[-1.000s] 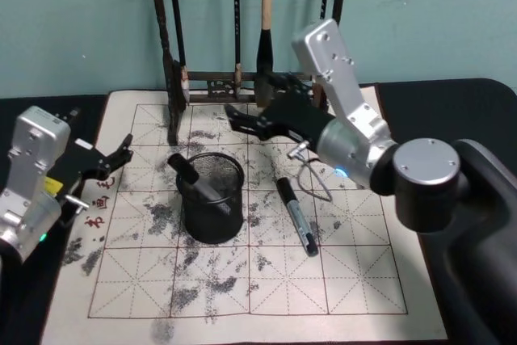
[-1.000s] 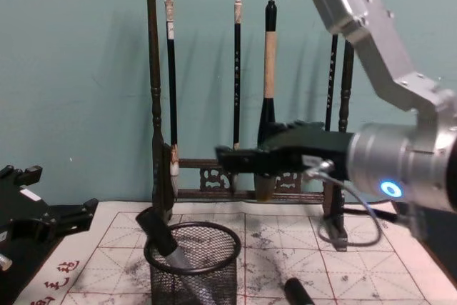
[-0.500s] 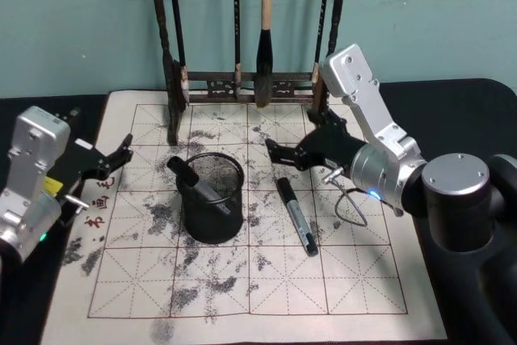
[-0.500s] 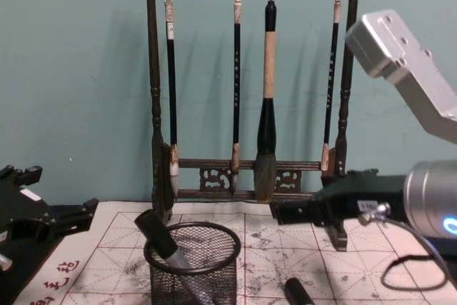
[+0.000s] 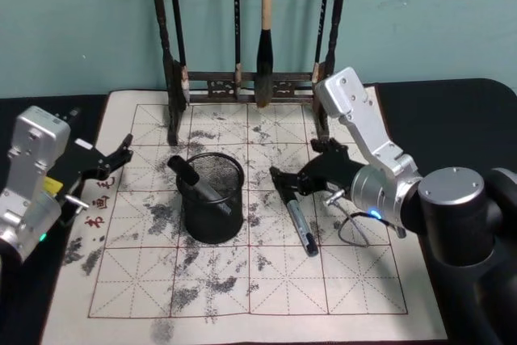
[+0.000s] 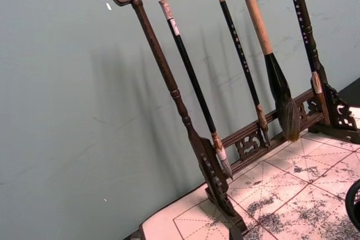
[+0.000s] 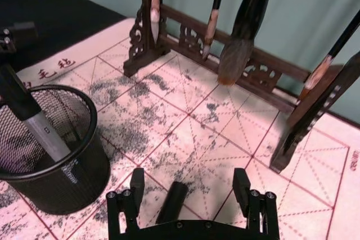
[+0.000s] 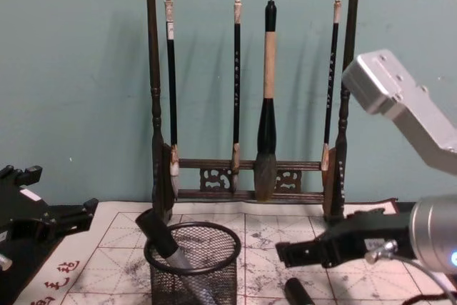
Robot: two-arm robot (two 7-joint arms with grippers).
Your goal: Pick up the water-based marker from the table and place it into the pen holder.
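Observation:
The water-based marker (image 5: 297,217), black with a grey barrel, lies on the white mat (image 5: 355,280) just right of the pen holder (image 5: 212,199), a black mesh cup. Another marker (image 5: 196,181) leans inside the cup. My right gripper (image 5: 279,177) is low over the lying marker's far end, open. In the right wrist view the marker's end (image 7: 172,200) sits between the spread fingers of the gripper (image 7: 189,179), with the pen holder (image 7: 48,155) off to one side. My left gripper (image 5: 121,155) rests open at the mat's left edge.
A tall dark wooden brush rack (image 5: 242,78) with several hanging brushes stands along the mat's far edge, close behind my right arm. The dark table (image 5: 452,103) surrounds the mat. The mat's near half is bare, ink-stained cloth.
My right gripper has dropped from brush-rack height and pulled back toward me, ending low over the marker's far end. The left arm, cup and marker have not moved.

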